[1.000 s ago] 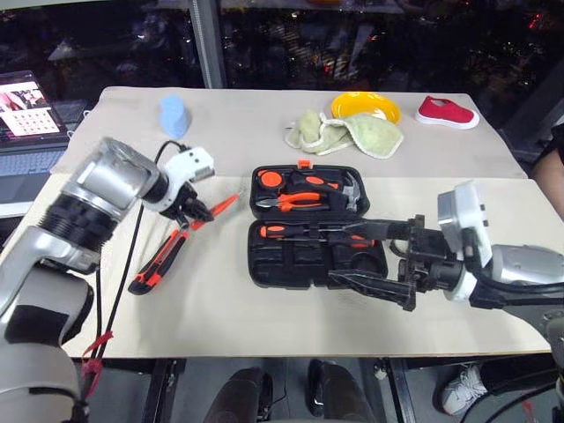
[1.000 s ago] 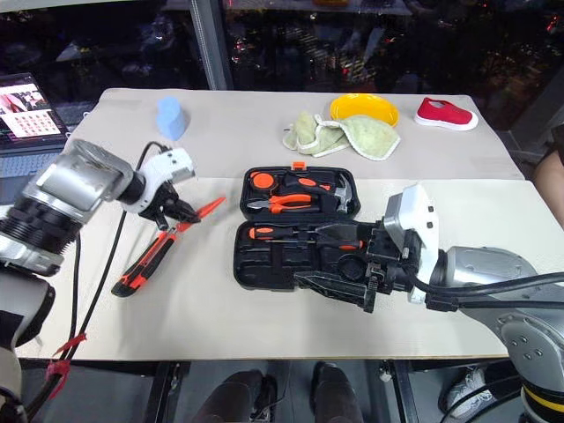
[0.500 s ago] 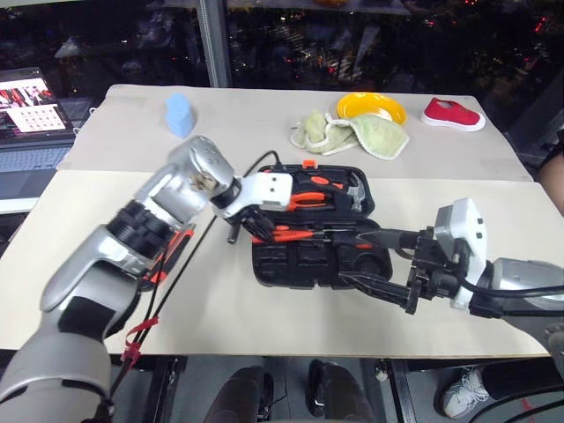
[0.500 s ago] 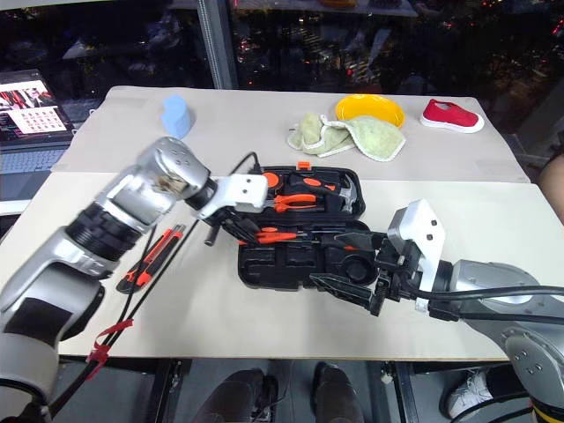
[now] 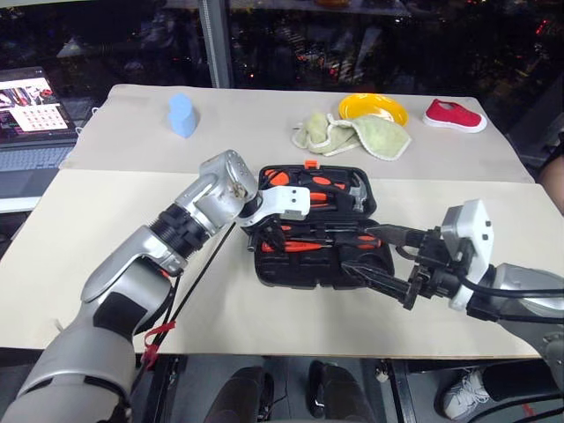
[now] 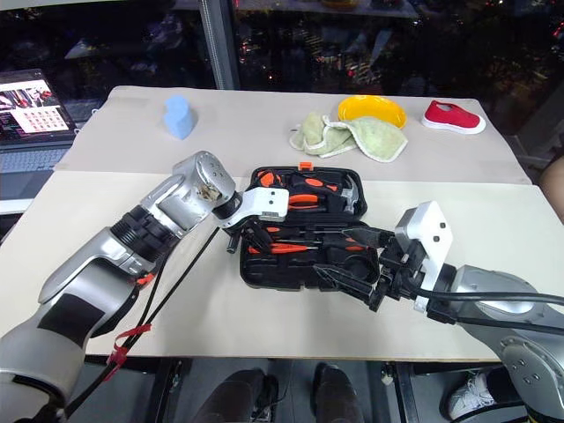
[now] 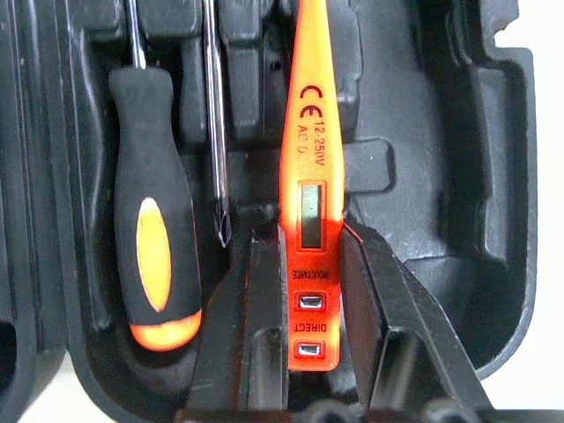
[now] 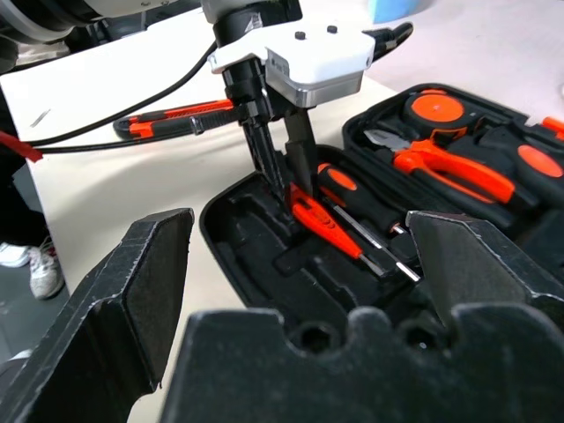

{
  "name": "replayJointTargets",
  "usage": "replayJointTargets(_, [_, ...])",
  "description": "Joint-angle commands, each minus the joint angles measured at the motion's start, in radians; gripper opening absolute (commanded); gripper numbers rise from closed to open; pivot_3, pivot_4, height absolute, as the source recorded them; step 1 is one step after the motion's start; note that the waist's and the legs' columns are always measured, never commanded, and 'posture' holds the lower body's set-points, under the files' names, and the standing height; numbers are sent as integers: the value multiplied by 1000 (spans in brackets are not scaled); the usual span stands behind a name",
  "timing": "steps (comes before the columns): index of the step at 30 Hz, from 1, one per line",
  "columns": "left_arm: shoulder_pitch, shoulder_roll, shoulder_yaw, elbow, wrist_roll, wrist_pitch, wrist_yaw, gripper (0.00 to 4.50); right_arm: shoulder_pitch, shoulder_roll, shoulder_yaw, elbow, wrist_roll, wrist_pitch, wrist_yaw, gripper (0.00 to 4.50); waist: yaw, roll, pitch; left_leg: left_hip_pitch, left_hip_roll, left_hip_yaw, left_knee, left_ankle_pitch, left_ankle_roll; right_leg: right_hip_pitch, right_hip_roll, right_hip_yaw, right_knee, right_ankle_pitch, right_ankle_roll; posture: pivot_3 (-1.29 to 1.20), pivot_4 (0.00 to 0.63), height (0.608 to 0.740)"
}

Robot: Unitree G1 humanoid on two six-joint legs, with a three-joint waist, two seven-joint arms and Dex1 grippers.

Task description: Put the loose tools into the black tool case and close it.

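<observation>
The left gripper (image 7: 301, 291) has swung in from the open bench near the bench's left edge, where it was beside the utility knife, and now hangs over the near half of the black tool case (image 5: 291, 273), carrying the tester pen (image 7: 308, 185) with it. Its two fingers pinch the pen's butt end, and the pen lies along a moulded slot next to a screwdriver (image 7: 154, 247) already seated there, so this looks like the moment of lowering the pen into its bed before letting go.

The right gripper (image 5: 388, 260) waits with its jaws spread wide and empty at the case's near right corner, probably kept there to steady the case or to swing the lid over later.

The case lies open at the middle of the bench. The far half holds one pair of pliers (image 8: 449, 167) and one hammer (image 5: 352, 187). The near half shows one screwdriver handle and a second bare shaft (image 7: 214, 132) beside it. One utility knife (image 8: 176, 119) is left out on the bench to the left of the case.
</observation>
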Motion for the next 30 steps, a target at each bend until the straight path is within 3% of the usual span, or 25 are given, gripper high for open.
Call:
replayJointTargets(1, [-2, -13, -17, 48, 42, -15, 4, 407, -12, 11, -51, -16, 35, -31, -18, 4500, 0, 0, 0, 0, 0, 0, 0, 0, 0, 0, 0, 0, 0, 0, 0, 0, 150, 732])
replayJointTargets(7, [7, -31, 2, 54, 35, -8, -6, 407, -7, 8, -47, -18, 28, -31, -16, 4500, -1, 0, 0, 0, 0, 0, 0, 0, 0, 0, 0, 1, 0, 0, 0, 0, 150, 732])
replayJointTargets(9, [6, -36, 8, 56, 35, -9, 1, 1407, -7, 9, -49, -19, 29, -30, -17, 4500, 0, 0, 0, 0, 0, 0, 0, 0, 0, 0, 0, 1, 1, 0, 0, 0, 150, 732])
replayJointTargets(17, [-10, -3, 118, -18, -47, -11, -46, 4224, 8, 8, -50, -20, 29, -31, -7, 4500, 3, 0, 0, -1, 0, 0, 2, 0, 0, 0, 0, 0, 0, 0, 1, 0, 150, 732])
replayJointTargets(20, [-1, 13, 162, -40, -76, -2, -44, 4224, 13, 6, -53, -20, 29, -32, -3, 4500, 1, 0, 0, -1, 0, 0, 3, 0, 0, 0, 0, 1, 1, 1, 1, 0, 150, 732])
replayJointTargets(21, [8, 12, 182, -41, -88, -1, -33, 4009, 13, 4, -54, -20, 30, -30, -1, 4500, 0, 0, 0, -1, 0, 0, 3, 0, 0, 0, 0, 1, 1, 1, 1, 0, 150, 732])
replayJointTargets(26, [65, -1, 264, -46, -139, -49, 14, 2257, 11, -8, -56, -16, 32, -24, 9, 4500, -1, 0, 0, -1, 0, 0, 2, 0, 0, 0, 0, 1, 1, 1, 1, 0, 150, 732])
replayJointTargets(30, [163, -56, 382, -14, -214, -216, 88, 724, 2, -24, -66, -5, 44, -15, 16, 4500, 1, 0, 0, 0, 0, 0, 2, 0, 0, 0, 0, 1, 1, 1, 1, 0, 150, 732])
